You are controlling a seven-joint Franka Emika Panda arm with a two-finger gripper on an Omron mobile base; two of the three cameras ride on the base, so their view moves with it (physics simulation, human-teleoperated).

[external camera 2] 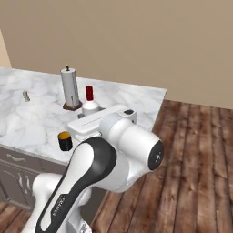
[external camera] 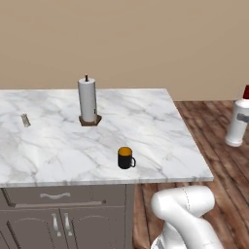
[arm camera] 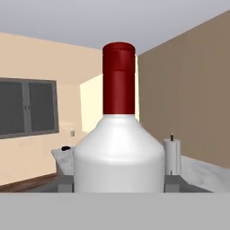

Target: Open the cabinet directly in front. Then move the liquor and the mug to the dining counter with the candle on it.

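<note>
**One bottle held upright off the island's right edge, one mug on the marble**

There is one small white liquor bottle with a narrow neck and red cap (external camera: 238,123). It stands upright, long axis vertical, cap on top, in the air beyond the right edge of the wide white grey-veined marble dining counter (external camera: 160,146), over the brown plank floor (external camera: 219,141). In the hand view the bottle's white body (arm camera: 119,155) sits between the two dark finger tips of the two-finger gripper (arm camera: 119,182), which press against its sides; the jaws stand wide and clasp the bottle. In the right base view the bottle (external camera 2: 90,103) rises just behind the white arm.

One small black mug with an orange-yellow inside (external camera: 126,158) stands upright near the counter's front edge, towards the front right corner, mouth up, its handle pointing right.

One tall white paper-towel roll on a brown base (external camera: 88,101) stands upright near the middle of the counter, towards the back edge.

One tiny grey-beige candle (external camera: 25,120) stands near the left edge of the left base view, well apart from the mug.
</note>
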